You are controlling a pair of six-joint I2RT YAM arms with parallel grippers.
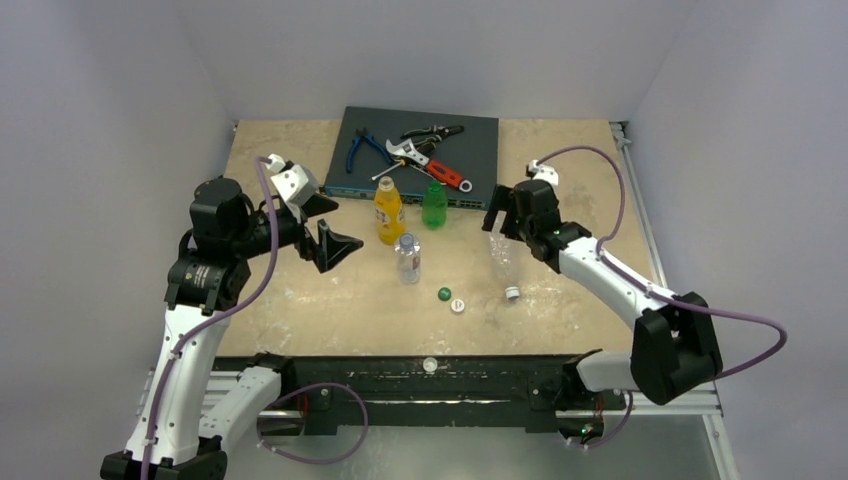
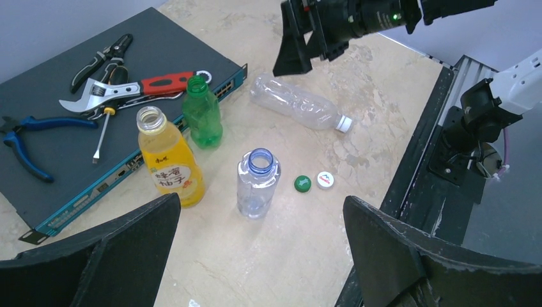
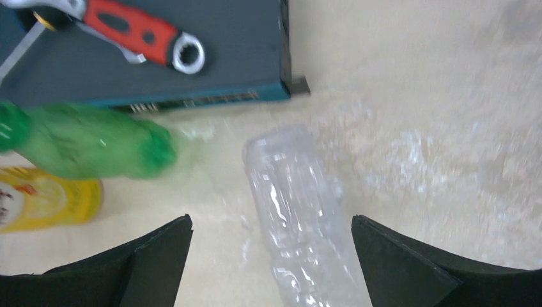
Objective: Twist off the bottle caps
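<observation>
The larger clear bottle [image 1: 505, 262] lies on its side, its white cap [image 1: 512, 293] still on it. In the right wrist view this bottle [image 3: 300, 204] runs under and between my fingers, touching neither. My right gripper [image 1: 497, 215] [image 3: 271, 220] hangs open above its base end. The orange-yellow bottle [image 1: 389, 212], green bottle [image 1: 434, 204] and small clear bottle [image 1: 408, 258] stand upright with bare necks. A dark green cap [image 1: 444, 294] and a white cap [image 1: 458, 306] lie loose on the table. My left gripper [image 1: 335, 245] [image 2: 262, 204] is open and empty, left of the bottles.
A dark flat box [image 1: 420, 150] at the back carries blue pliers [image 1: 362, 150], a red-handled wrench [image 1: 440, 170] and other hand tools. Another white cap [image 1: 430, 365] sits on the black front rail. The right arm's gripper [image 2: 300, 45] shows in the left wrist view above the lying bottle [image 2: 297, 103].
</observation>
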